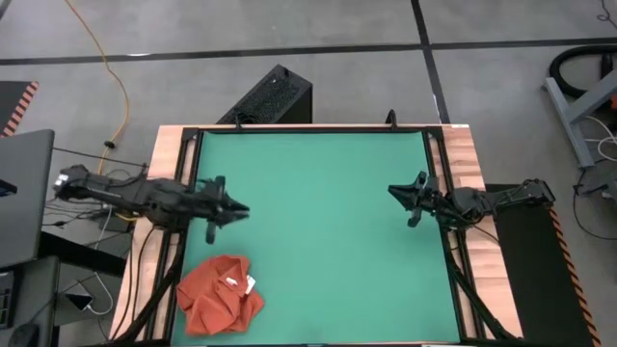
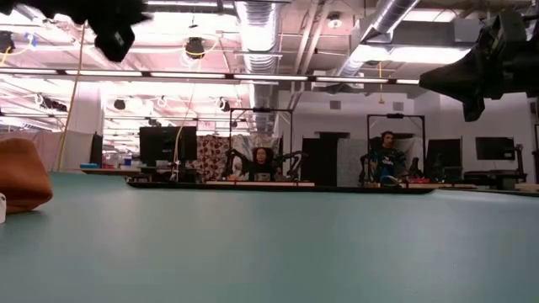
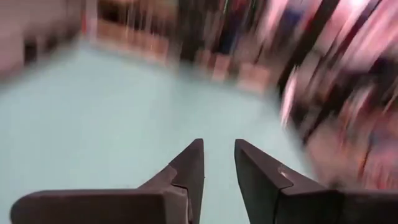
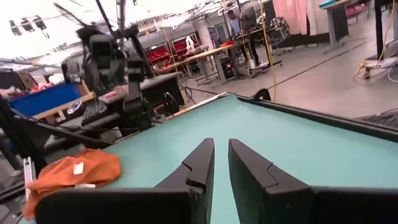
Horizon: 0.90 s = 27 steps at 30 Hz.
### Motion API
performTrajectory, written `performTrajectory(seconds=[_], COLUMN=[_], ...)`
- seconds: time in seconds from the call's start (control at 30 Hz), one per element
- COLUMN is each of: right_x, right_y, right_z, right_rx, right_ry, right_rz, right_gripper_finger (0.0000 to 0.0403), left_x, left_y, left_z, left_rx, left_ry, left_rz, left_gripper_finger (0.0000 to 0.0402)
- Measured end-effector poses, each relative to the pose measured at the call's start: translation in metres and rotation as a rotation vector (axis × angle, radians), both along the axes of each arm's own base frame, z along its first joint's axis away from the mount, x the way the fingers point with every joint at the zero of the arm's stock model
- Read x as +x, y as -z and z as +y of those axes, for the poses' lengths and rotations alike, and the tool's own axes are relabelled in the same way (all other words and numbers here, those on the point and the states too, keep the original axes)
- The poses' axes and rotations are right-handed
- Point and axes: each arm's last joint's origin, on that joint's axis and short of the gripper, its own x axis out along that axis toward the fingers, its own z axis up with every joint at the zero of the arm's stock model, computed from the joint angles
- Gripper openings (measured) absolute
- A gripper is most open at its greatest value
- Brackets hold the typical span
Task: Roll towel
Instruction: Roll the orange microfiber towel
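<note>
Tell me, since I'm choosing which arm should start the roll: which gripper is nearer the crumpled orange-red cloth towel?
Left. The left gripper hovers just above the towel in the high view; the right gripper sits across the green mat, far off.

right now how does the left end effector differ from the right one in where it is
The left end effector hovers at the mat's left edge, just beyond the crumpled towel; the right end effector hovers at the mat's right edge, far from the towel. Left points right; right points left. Both are empty, fingers slightly apart.
</note>
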Motion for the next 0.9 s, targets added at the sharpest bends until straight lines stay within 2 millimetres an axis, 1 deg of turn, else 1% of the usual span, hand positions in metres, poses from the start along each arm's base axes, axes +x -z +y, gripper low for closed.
performTrajectory(seconds=[0.1, 0.17, 0.23, 0.3, 0.37, 0.43, 0.57, 0.73, 0.9], right_x=[0.000, 0.000, 0.000, 0.000, 0.000, 0.000, 0.000, 0.000, 0.000], right_y=[0.002, 0.002, 0.003, 0.003, 0.003, 0.004, 0.004, 0.004, 0.004], right_z=[0.000, 0.000, 0.000, 0.000, 0.000, 0.000, 0.000, 0.000, 0.000], right_rx=[-0.005, -0.006, -0.008, -0.009, -0.014, -0.032, -0.039, -0.046, -0.047], right_ry=[0.000, 0.000, 0.000, 0.000, 0.000, 0.000, 0.000, 0.000, 0.000], right_rz=[0.020, 0.027, 0.035, 0.041, 0.048, 0.061, 0.069, 0.074, 0.075], right_gripper_finger=[0.0073, 0.0073, 0.0073, 0.0073, 0.0073, 0.0073, 0.0073, 0.0073, 0.0073], left_x=[0.013, 0.022, 0.032, 0.043, 0.053, 0.061, 0.072, 0.081, 0.090], left_y=[0.007, 0.013, 0.019, 0.023, 0.024, 0.025, 0.026, 0.037, 0.057], left_z=[-0.010, -0.019, -0.033, -0.052, -0.072, -0.093, -0.131, -0.169, -0.196], left_rx=[-0.047, -0.113, -0.165, -0.191, -0.180, -0.143, -0.034, 0.121, 0.247], left_ry=[0.011, 0.024, 0.056, 0.117, 0.172, 0.207, 0.223, 0.214, 0.191], left_rz=[0.364, 0.557, 0.699, 0.776, 0.835, 0.866, 0.901, 1.011, 1.161], left_gripper_finger=[0.0088, 0.0089, 0.0089, 0.0089, 0.0089, 0.0089, 0.0089, 0.0089, 0.0089])
